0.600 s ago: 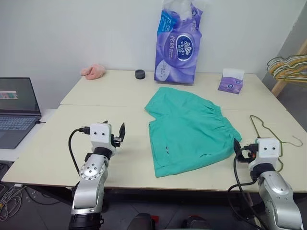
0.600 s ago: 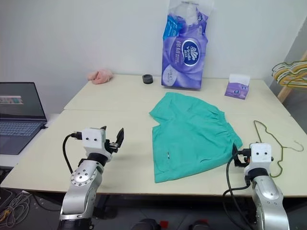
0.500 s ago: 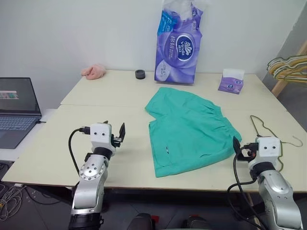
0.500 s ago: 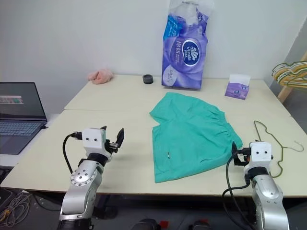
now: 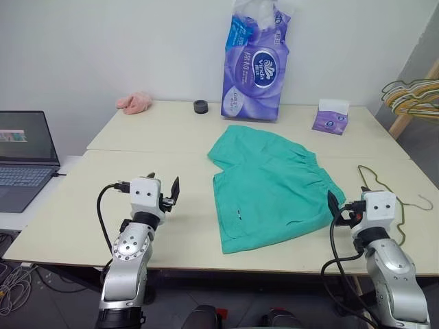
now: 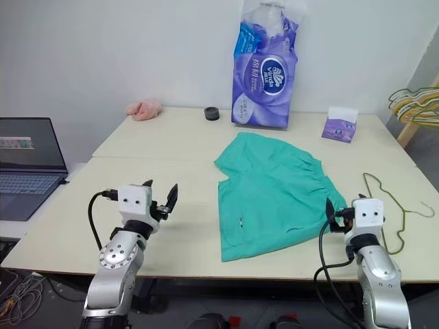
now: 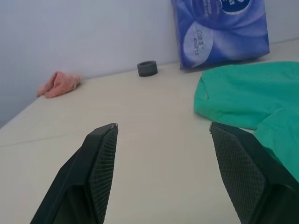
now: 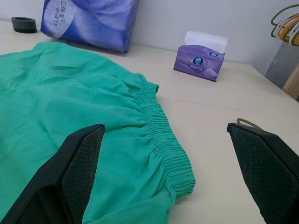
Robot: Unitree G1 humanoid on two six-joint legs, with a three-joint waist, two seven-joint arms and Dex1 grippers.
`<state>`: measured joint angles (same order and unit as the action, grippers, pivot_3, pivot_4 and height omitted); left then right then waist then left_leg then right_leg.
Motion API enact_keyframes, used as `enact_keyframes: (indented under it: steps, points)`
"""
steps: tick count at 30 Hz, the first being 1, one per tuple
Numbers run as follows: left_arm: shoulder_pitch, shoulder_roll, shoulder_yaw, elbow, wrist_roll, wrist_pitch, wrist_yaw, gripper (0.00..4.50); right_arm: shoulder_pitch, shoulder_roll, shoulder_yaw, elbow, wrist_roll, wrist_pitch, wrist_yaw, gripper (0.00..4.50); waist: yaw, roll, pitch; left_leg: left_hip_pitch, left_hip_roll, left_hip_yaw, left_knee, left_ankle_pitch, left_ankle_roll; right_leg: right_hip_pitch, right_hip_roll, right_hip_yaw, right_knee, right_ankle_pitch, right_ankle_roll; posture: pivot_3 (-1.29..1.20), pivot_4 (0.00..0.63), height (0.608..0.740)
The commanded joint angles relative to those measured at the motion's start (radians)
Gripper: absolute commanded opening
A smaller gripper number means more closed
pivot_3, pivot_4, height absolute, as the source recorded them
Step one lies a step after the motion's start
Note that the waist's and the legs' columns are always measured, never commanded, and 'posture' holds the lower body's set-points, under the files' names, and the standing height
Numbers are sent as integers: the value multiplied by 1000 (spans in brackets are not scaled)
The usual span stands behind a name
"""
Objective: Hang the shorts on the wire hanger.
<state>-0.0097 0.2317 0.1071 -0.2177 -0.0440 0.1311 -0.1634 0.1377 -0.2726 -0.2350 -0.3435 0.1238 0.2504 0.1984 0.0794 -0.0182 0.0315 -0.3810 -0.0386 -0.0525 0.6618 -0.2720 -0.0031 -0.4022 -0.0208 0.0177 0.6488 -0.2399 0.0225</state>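
Observation:
The teal-green shorts (image 5: 271, 185) lie flat in the middle of the table, with the gathered waistband (image 8: 161, 140) towards the right. The thin wire hanger (image 5: 381, 186) lies on the table just right of the waistband, and a bit of its frame (image 8: 247, 122) shows in the right wrist view. My right gripper (image 5: 346, 199) hovers level at the front right, between the waistband corner and the hanger. It is open and holds nothing. My left gripper (image 5: 163, 181) hangs over bare table left of the shorts, open and empty, with the shorts' leg (image 7: 243, 93) ahead of it.
A tall purple tissue-roll pack (image 5: 254, 65) stands at the back, with a black ring (image 5: 200, 106) and a pink cloth (image 5: 134, 102) to its left. A small purple tissue box (image 5: 330, 116) is at the back right. A laptop (image 5: 24, 154) sits at far left, a bunch of hangers (image 5: 411, 96) at far right.
My right gripper has edged slightly towards the shorts' waistband. The left gripper, the shorts and the hanger have stayed put.

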Motion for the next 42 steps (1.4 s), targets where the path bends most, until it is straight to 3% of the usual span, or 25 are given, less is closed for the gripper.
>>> enact_keyframes:
  steps: [1,5,6,10,15,17,20,24,35,38,42]
  points:
    - [-2,2,15,-26,-33,-37,-24,3337,-19,-11,-10,-34,17,-3,8,4481,0,0,0,0,0,0,0,0,0,0,0,0,0,0,0,86,0,740]
    - [20,29,-8,-56,-142,-45,-168,4396,-9,-8,-7,-43,21,-3,9,4500,-2,0,-1,0,0,0,0,0,0,0,0,0,0,0,0,75,0,740]
    - [24,40,-23,-63,-161,-28,-203,4479,-6,-8,-6,-46,22,-4,11,4500,-2,0,-1,0,0,0,0,0,0,0,0,0,0,0,-1,73,0,740]
    - [39,133,-110,-114,-253,97,-392,4479,2,-15,-4,-56,42,3,38,4500,-4,0,-1,0,0,0,0,0,0,0,1,0,0,0,-1,67,1,740]
    - [12,342,-239,-139,-227,144,-630,4479,73,-147,79,-154,127,55,270,4500,-22,8,-3,3,0,1,0,-1,1,3,2,0,1,-2,-2,39,7,740]
    - [-15,398,-295,-127,-197,135,-703,4479,118,-228,122,-210,165,99,370,4500,-27,10,-1,13,0,1,-1,-3,5,14,2,0,-1,-8,-1,25,11,740]
    - [-66,408,-334,-89,-163,132,-720,4479,149,-295,131,-282,255,188,436,4500,-30,11,0,23,0,1,0,-7,7,24,1,-1,0,-20,-1,13,13,740]
    - [-130,388,-397,-3,-88,100,-724,4479,188,-387,142,-295,233,175,511,4500,-32,11,0,24,0,1,0,-8,8,25,1,0,0,-19,3,-16,21,740]
    - [-128,381,-480,97,-21,96,-778,4479,272,-398,134,-236,167,23,551,4500,-59,11,0,24,2,0,0,-10,6,25,-1,-1,0,-19,4,-59,21,740]
    - [-169,356,-481,186,18,59,-753,3898,281,-395,132,-219,147,-13,549,4500,-58,11,0,24,2,0,0,-10,6,25,-1,-1,0,-19,4,-67,22,740]
    - [-209,327,-476,267,60,8,-713,2694,280,-397,129,-212,141,-29,548,4500,-60,11,1,26,1,0,0,-10,6,27,-1,-1,-1,-20,5,-73,26,740]
